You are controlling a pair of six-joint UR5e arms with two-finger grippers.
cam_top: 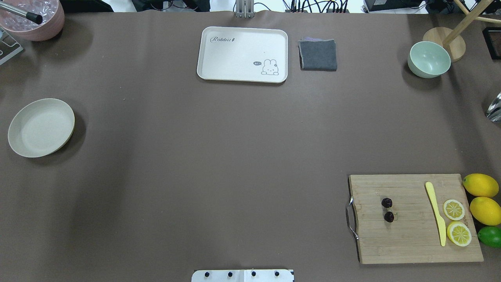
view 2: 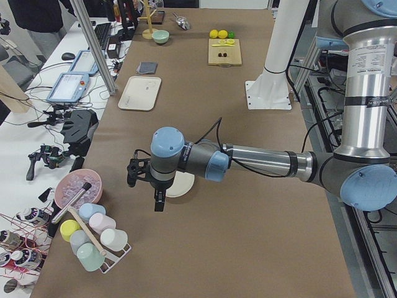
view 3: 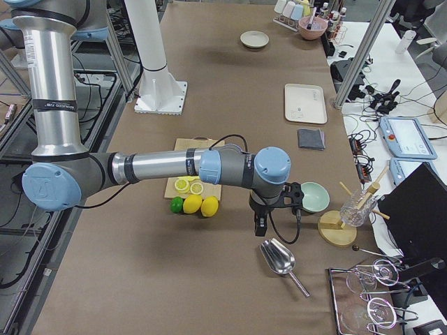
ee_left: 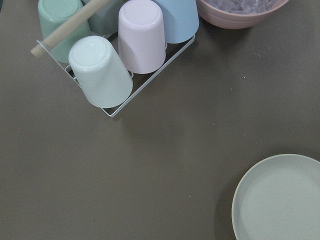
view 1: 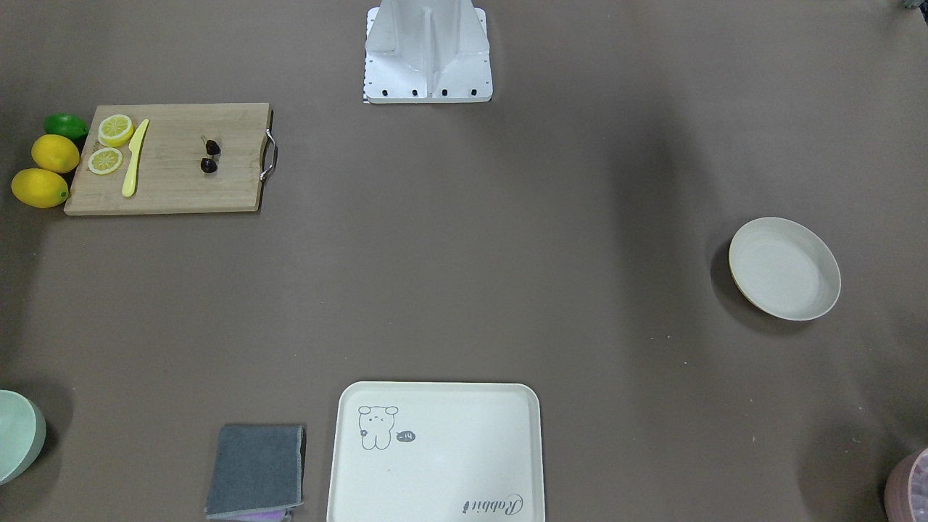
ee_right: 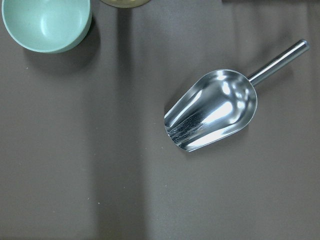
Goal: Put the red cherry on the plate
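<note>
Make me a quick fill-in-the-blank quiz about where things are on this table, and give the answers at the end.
1. The red cherry lies on the wooden cutting ____.
2. The plate on the other side of the table is ____.
3. The yellow knife lies between the red cherry and the two ____ slices.
4. Just off that wooden surface's far end sit ____ whole lemons and one lime.

Missing words: board; empty; lemon; two.
</note>
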